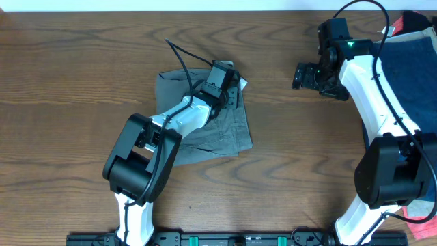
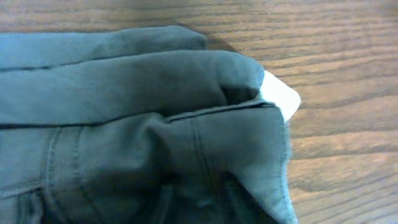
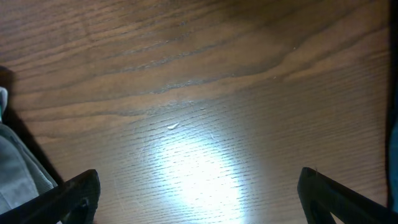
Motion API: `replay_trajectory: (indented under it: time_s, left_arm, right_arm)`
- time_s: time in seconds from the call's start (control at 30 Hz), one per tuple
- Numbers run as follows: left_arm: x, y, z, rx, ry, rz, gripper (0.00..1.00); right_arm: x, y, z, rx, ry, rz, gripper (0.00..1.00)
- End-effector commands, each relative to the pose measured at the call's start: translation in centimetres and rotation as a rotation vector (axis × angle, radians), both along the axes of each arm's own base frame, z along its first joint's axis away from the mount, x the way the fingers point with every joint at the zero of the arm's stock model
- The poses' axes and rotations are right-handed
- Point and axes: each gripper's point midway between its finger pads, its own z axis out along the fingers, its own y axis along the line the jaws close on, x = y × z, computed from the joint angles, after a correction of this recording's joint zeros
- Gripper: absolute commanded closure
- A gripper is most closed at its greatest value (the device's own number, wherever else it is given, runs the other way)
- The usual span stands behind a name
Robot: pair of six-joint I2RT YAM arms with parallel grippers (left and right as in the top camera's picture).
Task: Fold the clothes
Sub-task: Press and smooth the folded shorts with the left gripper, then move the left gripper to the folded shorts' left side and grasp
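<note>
Clothes lie in two places. One pair of grey-khaki shorts (image 1: 229, 133) sits left of centre, folded into a rough square. At the right edge is one navy garment (image 1: 416, 75), with red cloth (image 1: 412, 22) showing at its top. Bare table (image 1: 82, 68) lies open on every side of the shorts. The left gripper (image 1: 225, 85) sits at their upper right corner; whether it is spread or pinching I cannot tell, since no view shows its tips clearly. The left wrist view shows the seams and one white tag (image 2: 281, 98) at the fold. The right gripper (image 1: 305, 75) hangs over bare wood between shorts and navy garment, its fingers (image 3: 74, 193) spread wide apart.
</note>
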Motion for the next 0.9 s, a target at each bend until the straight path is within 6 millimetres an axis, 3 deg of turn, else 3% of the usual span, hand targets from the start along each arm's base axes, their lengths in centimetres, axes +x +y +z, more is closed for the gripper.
replay_trajectory:
  time_s: [0.0, 0.07, 0.17, 0.23, 0.33, 0.4, 0.47, 0.57, 0.7, 0.77, 0.87]
  left_arm:
    - [0.2, 0.5, 2.0, 0.001, -0.032, 0.008, 0.64]
    - [0.4, 0.4, 4.9, -0.025, -0.082, 0.008, 0.6]
    - [0.1, 0.7, 9.7, -0.058, -0.149, 0.007, 0.2]
    - [-0.2, 1.9, 12.7, -0.061, -0.188, 0.029, 0.16]
    - [-0.8, 5.7, 16.5, -0.035, -0.228, 0.112, 0.08]
    - [-1.5, 8.9, 18.3, -0.021, -0.231, 0.174, 0.02]
    - [-2.4, 12.7, 19.4, -0.003, -0.208, 0.248, 0.02]
    - [-4.0, 18.0, 19.2, 0.035, -0.14, 0.36, 0.02]
    - [-6.9, 24.7, 16.1, 0.078, 0.042, 0.514, 0.02]
    - [-7.8, 25.9, 14.2, 0.032, 0.127, 0.536, 0.02]
    - [-8.4, 25.6, 11.2, -0.095, 0.244, 0.477, 0.02]
  right_arm:
    - [0.1, -0.2, 0.2, -0.011, -0.008, 0.007, 0.01]
    - [0.1, -0.2, 0.2, -0.011, -0.008, 0.007, 0.01]
    - [0.1, -0.2, 0.2, -0.011, -0.008, 0.007, 0.01]
    - [0.1, -0.2, 0.2, -0.011, -0.008, 0.007, 0.01]
    - [0.1, -0.2, 0.2, -0.012, -0.008, 0.007, 0.01]
    - [0.1, -0.2, 0.2, -0.012, -0.008, 0.007, 0.01]
    - [0.1, -0.2, 0.2, -0.011, -0.008, 0.007, 0.01]
    - [0.1, -0.2, 0.2, -0.011, -0.008, 0.007, 0.01]
    - [0.1, -0.2, 0.2, -0.011, -0.008, 0.007, 0.01]
    - [0.1, -0.2, 0.2, -0.012, -0.008, 0.007, 0.01]
    - [0.1, -0.2, 0.2, -0.011, -0.008, 0.007, 0.01]
